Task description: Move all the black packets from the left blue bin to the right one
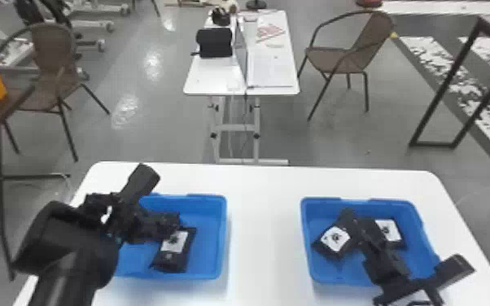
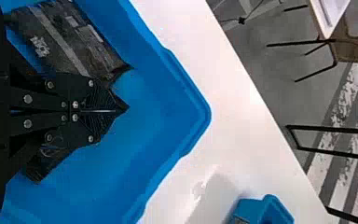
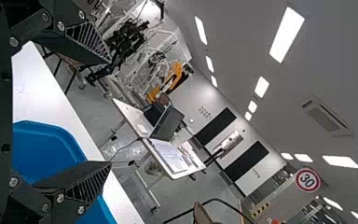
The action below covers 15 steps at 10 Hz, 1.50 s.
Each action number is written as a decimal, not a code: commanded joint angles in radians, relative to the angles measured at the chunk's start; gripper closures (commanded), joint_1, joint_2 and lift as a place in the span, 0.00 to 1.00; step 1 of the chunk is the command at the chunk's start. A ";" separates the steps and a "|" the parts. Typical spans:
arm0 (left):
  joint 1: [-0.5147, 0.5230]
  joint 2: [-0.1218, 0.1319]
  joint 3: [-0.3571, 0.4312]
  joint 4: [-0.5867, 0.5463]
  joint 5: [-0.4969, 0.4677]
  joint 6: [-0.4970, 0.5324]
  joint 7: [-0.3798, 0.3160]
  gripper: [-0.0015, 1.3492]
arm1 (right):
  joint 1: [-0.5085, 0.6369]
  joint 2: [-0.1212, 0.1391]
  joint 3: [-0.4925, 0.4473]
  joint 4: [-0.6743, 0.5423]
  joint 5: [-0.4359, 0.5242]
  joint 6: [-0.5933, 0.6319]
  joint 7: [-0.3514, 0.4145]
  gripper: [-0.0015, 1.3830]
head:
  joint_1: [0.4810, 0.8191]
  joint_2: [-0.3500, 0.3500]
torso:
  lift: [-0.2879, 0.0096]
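2 packets in left bin (image 1: 209, 260), 2 (image 1: 335, 241) in right (image 1: 329, 272)

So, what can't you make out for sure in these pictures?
- Left side of the left bin: head view, behind the left arm.
- Facing edges of two packets in the right bin: head view, behind the open right jaws.
- One packet's full outline: left wrist view, picture edge and closed left jaws.
- Packet label print: head view, too small.
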 commanded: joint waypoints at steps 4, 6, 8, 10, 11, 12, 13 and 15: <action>-0.005 0.015 0.110 -0.001 -0.045 0.022 0.053 0.04 | 0.000 0.001 0.010 0.008 -0.012 0.006 0.006 0.20 | 0.63 0.51 | 0.97; -0.037 0.050 0.115 0.044 -0.048 -0.014 0.087 0.12 | 0.000 0.001 0.010 0.008 -0.015 0.007 0.006 0.20 | 0.63 0.61 | 0.97; -0.132 0.090 0.021 0.208 -0.086 -0.119 0.082 0.12 | -0.003 0.001 0.012 0.008 -0.015 0.010 0.006 0.20 | 0.63 0.63 | 0.97; -0.196 0.101 -0.085 0.303 -0.181 -0.124 0.078 0.12 | -0.006 0.001 0.015 0.011 -0.015 0.010 0.008 0.20 | 0.63 0.60 | 0.97; -0.213 0.088 -0.082 0.340 -0.254 -0.142 0.084 0.12 | -0.004 0.001 0.015 0.011 -0.015 0.012 0.008 0.20 | 0.63 0.59 | 0.97; -0.227 0.092 -0.073 0.387 -0.269 -0.156 0.096 0.13 | -0.003 0.001 0.015 0.011 -0.015 0.012 0.009 0.20 | 0.63 0.59 | 0.97; -0.235 0.101 -0.062 0.426 -0.270 -0.156 0.110 0.14 | -0.003 0.001 0.015 0.011 -0.015 0.014 0.011 0.20 | 0.63 0.60 | 0.97; -0.244 0.101 -0.008 0.484 -0.269 -0.195 0.153 0.17 | -0.003 0.001 0.015 0.012 -0.015 0.015 0.012 0.20 | 0.63 0.63 | 0.97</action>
